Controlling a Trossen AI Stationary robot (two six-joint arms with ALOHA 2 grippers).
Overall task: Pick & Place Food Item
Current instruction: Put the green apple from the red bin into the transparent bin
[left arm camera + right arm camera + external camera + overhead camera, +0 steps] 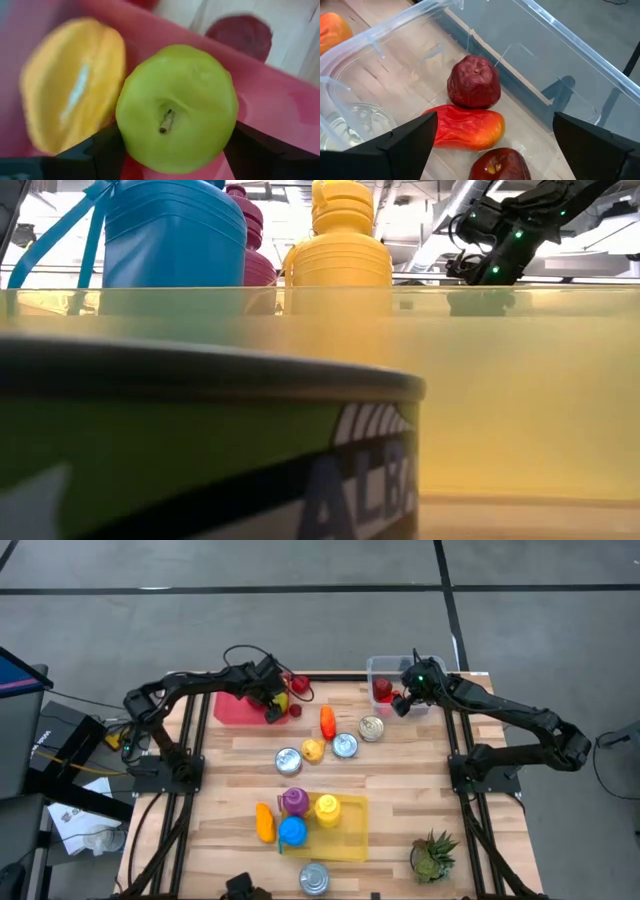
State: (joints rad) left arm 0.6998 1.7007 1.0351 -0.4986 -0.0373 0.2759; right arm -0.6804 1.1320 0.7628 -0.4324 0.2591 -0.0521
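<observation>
Both fingers of the left pincer (172, 150) flank the green apple (177, 107) over the red bin (280, 105), already gripping the fruit; stay closed while moving.

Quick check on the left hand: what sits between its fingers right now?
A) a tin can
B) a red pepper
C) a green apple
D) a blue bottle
C: the left wrist view shows the green apple framed by the left hand's two dark fingers, over the red tray beside a yellow fruit.
</observation>
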